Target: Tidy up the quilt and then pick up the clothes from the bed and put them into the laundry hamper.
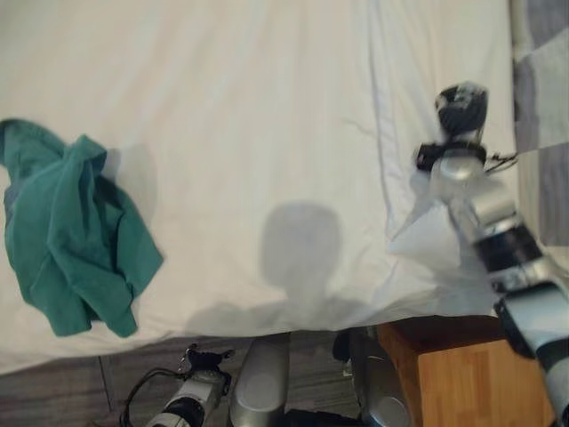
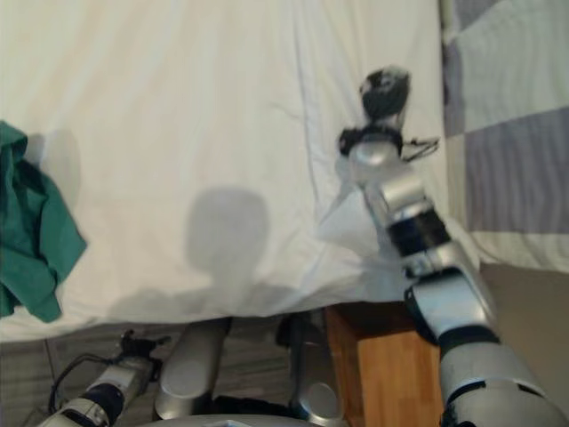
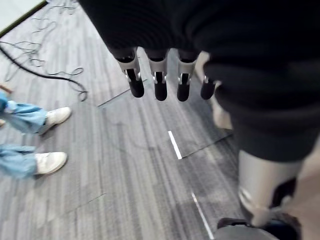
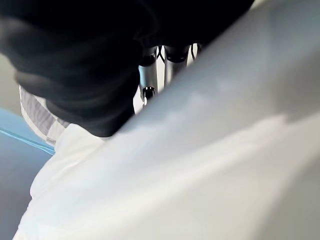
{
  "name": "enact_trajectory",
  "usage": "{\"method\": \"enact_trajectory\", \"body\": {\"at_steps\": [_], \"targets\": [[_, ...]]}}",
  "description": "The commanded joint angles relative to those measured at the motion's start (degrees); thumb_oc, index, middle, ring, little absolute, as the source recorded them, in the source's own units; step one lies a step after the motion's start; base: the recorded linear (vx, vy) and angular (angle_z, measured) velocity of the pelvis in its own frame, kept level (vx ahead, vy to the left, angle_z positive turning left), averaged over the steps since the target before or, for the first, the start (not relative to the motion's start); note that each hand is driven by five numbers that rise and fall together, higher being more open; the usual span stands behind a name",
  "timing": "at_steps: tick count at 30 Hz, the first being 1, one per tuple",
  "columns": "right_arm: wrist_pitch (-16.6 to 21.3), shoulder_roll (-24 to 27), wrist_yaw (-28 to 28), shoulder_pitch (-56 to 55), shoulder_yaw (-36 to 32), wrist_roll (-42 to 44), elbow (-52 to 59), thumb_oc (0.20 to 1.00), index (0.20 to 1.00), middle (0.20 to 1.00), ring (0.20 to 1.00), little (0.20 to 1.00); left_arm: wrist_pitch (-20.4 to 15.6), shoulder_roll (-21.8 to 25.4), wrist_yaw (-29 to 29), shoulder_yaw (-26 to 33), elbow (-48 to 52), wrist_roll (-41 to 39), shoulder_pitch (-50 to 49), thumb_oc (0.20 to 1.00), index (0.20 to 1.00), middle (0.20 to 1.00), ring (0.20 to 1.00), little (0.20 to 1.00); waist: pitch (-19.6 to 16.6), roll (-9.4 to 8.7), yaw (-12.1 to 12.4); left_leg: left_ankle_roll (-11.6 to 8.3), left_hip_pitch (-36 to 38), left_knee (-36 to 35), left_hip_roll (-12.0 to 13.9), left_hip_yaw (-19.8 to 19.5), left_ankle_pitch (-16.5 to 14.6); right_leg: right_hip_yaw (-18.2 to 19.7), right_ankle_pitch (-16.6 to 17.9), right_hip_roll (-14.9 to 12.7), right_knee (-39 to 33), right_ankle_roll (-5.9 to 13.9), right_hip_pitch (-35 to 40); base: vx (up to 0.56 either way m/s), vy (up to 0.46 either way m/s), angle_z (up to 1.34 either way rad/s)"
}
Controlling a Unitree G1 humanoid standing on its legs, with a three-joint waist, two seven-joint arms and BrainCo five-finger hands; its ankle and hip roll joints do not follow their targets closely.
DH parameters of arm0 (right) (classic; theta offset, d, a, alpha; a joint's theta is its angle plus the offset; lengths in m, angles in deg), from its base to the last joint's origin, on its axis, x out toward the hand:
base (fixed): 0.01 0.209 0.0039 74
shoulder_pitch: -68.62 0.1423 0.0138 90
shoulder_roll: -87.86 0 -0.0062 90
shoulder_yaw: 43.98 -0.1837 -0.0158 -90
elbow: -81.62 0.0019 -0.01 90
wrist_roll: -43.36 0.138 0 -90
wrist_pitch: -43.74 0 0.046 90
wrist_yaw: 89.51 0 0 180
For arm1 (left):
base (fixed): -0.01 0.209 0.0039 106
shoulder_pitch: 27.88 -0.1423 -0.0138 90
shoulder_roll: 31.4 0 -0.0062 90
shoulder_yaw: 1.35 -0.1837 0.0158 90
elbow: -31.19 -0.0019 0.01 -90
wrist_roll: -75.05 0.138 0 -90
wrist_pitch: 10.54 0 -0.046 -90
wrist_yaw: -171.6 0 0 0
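Fingers [image 3: 159, 82] of the left hand [image 3: 200, 45] hang straight and relaxed, holding nothing, with only grey striped floor [image 3: 125, 165] past their dark tips. Off to one side of those fingers, on the same floor, stand a person's 2 white shoes [image 3: 50, 150] under blue trouser legs. In the head views this hand is low, below the bed's near edge.

Over on the bed, the right hand [image 1: 461, 108] reaches out along the edge of the white quilt [image 1: 267, 133], and a fold of that white cloth rises against the wrist and forearm just behind it. From the right wrist view, the silver fingers [image 4: 146, 75] point into the quilt and their tips are hidden behind a ridge of white fabric, so I cannot tell whether they are apart, together or clamped on cloth.

Well apart from the right hand's fingers, across the broad white spread toward the robot's left, lies a crumpled green garment [image 1: 71, 240], near the bed's front edge. Just beyond the right hand, on its outer side, a grey-and-white checked cover [image 2: 507, 133] lies beside the quilt. Below the right forearm, a boxy piece of wooden furniture shows beside the quilt's hem.
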Motion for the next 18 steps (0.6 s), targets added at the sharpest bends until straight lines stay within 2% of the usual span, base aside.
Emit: {"method": "enact_trajectory", "body": {"at_steps": [1,2,4,5,9,11,13,15,16,18], "targets": [[-5.32,5.11,-9.49,-10.66,0.61,-11.51,6.21,0.200,0.200,0.200,0.200,0.200,-0.64,-0.72,1.48,1.80,-1.04,3.38,-3.63,1.000,1.000,1.000,1.000,1.000,-0.89,2.36,-4.28,1.37,-0.36,0.94,0.97,1.95,-8.31,1.81,-7.95,-3.44,5.82,6.25,0.54,-0.07,0.141,-0.24],[-5.36,5.12,-9.52,-10.75,0.56,-11.54,6.28,0.200,0.200,0.200,0.200,0.200,-0.64,-0.72,1.48,1.77,-1.03,3.38,-3.64,1.000,1.000,1.000,1.000,1.000,-0.89,2.37,-4.24,1.37,-0.33,0.94,0.98,1.97,-8.32,1.82,-7.95,-3.44,5.81,6.26,0.56,-0.08,0.121,-0.18],[-6.32,8.14,-15.03,-25.61,-2.36,-17.02,13.20,0.200,0.200,0.200,0.200,0.200,-0.76,-0.34,1.36,3.85,-0.92,2.21,-2.97,1.000,1.000,1.000,1.000,1.000,-0.89,1.47,-7.74,1.70,1.03,2.12,1.39,3.31,-9.44,3.56,-8.24,-3.48,6.95,6.81,1.22,-0.11,0.140,-0.15],[-6.20,8.22,-15.31,-26.45,-2.69,-17.53,13.38,0.200,0.200,0.200,0.200,0.200,-0.86,-0.30,1.31,3.95,-0.96,2.24,-3.02,1.000,1.000,1.000,1.000,1.000,-0.89,1.43,-7.83,1.75,1.16,2.17,1.40,3.37,-9.53,3.69,-8.28,-3.47,7.01,6.85,1.31,-0.09,0.087,-0.12],[-1.32,8.65,-17.29,-41.92,-8.16,-23.02,12.09,0.200,0.200,0.200,0.200,0.200,-0.44,0.77,1.35,7.03,-1.57,1.57,-2.94,1.000,1.000,1.000,1.000,1.000,-0.89,-0.14,-10.90,2.14,3.62,2.91,2.11,4.32,-10.46,5.31,-8.47,-3.39,8.24,8.07,2.77,-0.05,0.025,-0.15],[-1.20,7.53,-15.55,-45.54,-8.87,-24.23,8.30,0.200,0.200,0.200,0.200,0.200,-0.49,1.30,1.20,7.83,-2.40,1.81,-2.79,1.000,1.000,1.000,1.000,1.000,-0.89,-0.87,-11.96,2.25,4.90,3.37,2.46,4.76,-10.81,5.90,-8.34,-3.42,8.39,8.41,3.66,-0.01,-0.001,-0.17],[2.46,4.60,-12.21,-49.08,-8.92,-25.41,-0.48,0.200,0.200,0.200,0.200,0.200,-0.10,1.70,1.58,7.74,-3.22,1.72,-2.42,1.000,1.000,1.000,1.000,1.000,-0.89,-1.59,-12.83,2.29,6.11,3.98,3.03,5.56,-11.28,6.25,-8.07,-3.55,8.00,8.63,4.83,0.02,-0.026,-0.15],[2.67,2.18,-9.40,-50.38,-8.52,-25.03,-6.63,0.200,0.200,0.200,0.200,0.200,0.38,1.93,1.73,7.28,-3.75,1.75,-1.84,1.000,1.000,1.000,1.000,1.000,-0.89,-1.92,-13.19,2.30,6.60,4.35,3.26,6.12,-11.56,6.29,-7.86,-3.61,7.55,8.71,5.54,0.03,-0.039,-0.12],[5.07,0.23,-7.52,-51.16,-8.00,-25.04,-12.37,0.200,0.200,0.200,0.200,0.200,0.79,2.13,1.70,7.05,-4.15,1.77,-1.41,1.000,1.000,1.000,1.000,1.000,-0.89,-1.99,-13.28,2.31,6.90,4.34,3.36,6.45,-11.69,6.24,-7.70,-3.59,7.29,8.80,5.84,0.02,-0.039,-0.05],[5.72,-1.43,-6.31,-51.49,-7.54,-24.49,-16.58,0.200,0.200,0.200,0.200,0.200,1.25,2.23,1.74,6.74,-4.55,1.43,-1.21,1.000,1.000,1.000,1.000,1.000,-0.89,-1.97,-13.22,2.32,7.24,4.33,3.43,6.80,-11.86,6.06,-7.59,-3.64,7.02,8.90,6.28,0.05,-0.070,0.00]]}}
